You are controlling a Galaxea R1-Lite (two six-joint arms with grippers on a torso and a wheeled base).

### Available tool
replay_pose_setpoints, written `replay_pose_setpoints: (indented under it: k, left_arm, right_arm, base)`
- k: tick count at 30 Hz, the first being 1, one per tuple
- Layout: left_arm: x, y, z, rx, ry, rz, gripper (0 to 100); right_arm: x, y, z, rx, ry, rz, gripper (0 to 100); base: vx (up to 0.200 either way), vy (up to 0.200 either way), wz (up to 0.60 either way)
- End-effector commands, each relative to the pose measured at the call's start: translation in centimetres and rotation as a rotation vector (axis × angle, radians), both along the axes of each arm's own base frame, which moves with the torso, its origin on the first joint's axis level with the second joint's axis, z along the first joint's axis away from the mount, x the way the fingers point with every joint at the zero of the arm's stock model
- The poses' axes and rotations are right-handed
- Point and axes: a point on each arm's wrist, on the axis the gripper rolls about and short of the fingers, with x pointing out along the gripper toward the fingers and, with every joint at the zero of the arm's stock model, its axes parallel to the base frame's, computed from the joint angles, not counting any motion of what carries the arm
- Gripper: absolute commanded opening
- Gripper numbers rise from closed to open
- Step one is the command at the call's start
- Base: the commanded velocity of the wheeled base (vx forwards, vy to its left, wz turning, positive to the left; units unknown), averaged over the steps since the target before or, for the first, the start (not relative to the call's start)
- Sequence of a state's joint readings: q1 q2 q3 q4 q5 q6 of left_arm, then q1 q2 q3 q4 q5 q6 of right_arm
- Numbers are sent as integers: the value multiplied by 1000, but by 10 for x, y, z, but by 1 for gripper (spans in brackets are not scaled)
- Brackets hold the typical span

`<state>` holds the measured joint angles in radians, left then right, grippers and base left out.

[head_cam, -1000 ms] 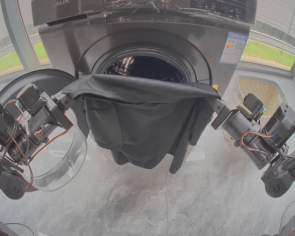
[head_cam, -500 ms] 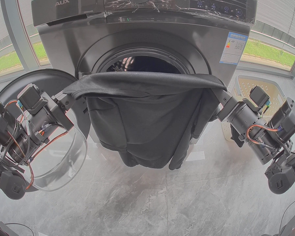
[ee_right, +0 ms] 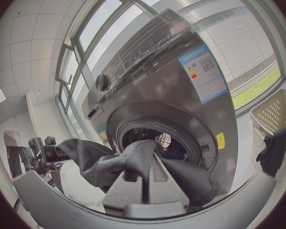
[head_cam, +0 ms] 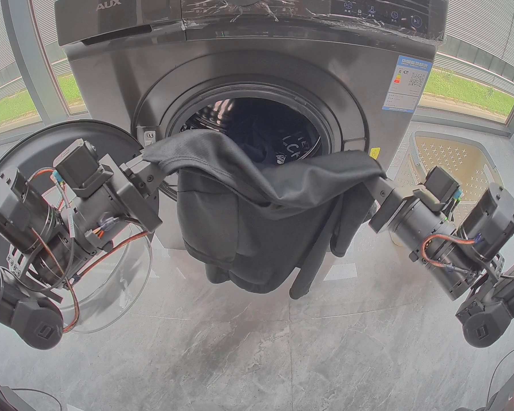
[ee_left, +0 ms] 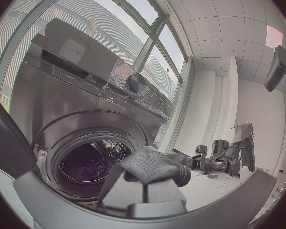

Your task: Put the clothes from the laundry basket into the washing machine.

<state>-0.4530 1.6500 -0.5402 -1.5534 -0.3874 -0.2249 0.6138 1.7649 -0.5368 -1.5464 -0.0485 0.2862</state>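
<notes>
Holds a dark garment (head_cam: 257, 212) spread before the washing machine (head_cam: 245, 58).
Head view: hangs between left fingers (head_cam: 145, 169) and right fingers (head_cam: 377, 188), pinched at either edge, held wide at the height of the opening (head_cam: 257, 132), likely to feed in without bunching; clear of the floor (head_cam: 325, 338). Left wrist view: clamps shut on a fabric fold. Right wrist view: grips cloth likewise; leaves another dark piece (ee_right: 273, 150) draped on the laundry basket (ee_right: 276, 112) rim.

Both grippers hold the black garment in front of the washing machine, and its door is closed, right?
No: the head view shows the door open, swung out to the robot's left. The left gripper and right gripper do hold the black garment in front of the washing machine.
</notes>
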Motion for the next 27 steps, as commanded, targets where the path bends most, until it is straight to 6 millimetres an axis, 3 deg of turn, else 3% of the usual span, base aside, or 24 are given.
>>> replay_pose_setpoints:
  k: [1,2,3,6,14,21,27]
  left_arm:
    - [15,-13,-9,14,24,-21,0]
    - [16,-14,-11,17,29,-23,0]
    - [18,-15,-14,21,38,-23,0]
    - [18,-18,-15,22,42,-19,0]
    - [12,-22,-10,10,25,-30,0]
    - [12,-22,-8,6,18,-32,0]
    - [2,-27,-3,1,3,-68,0]
  right_arm:
    - [4,9,-31,-84,81,17,0]
    - [3,12,-36,-98,96,24,0]
    - [2,14,-42,-115,116,33,100]
    - [-2,20,-68,-184,193,54,100]
    - [-39,28,-134,-406,407,168,100]
    - [-40,43,-139,-411,398,211,100]
    - [-11,67,-120,-306,284,198,100]
  base:
    - [0,0,0]
    - [0,0,0]
    - [0,0,0]
    - [0,0,0]
    - [0,0,0]
    - [0,0,0]
    - [0,0,0]
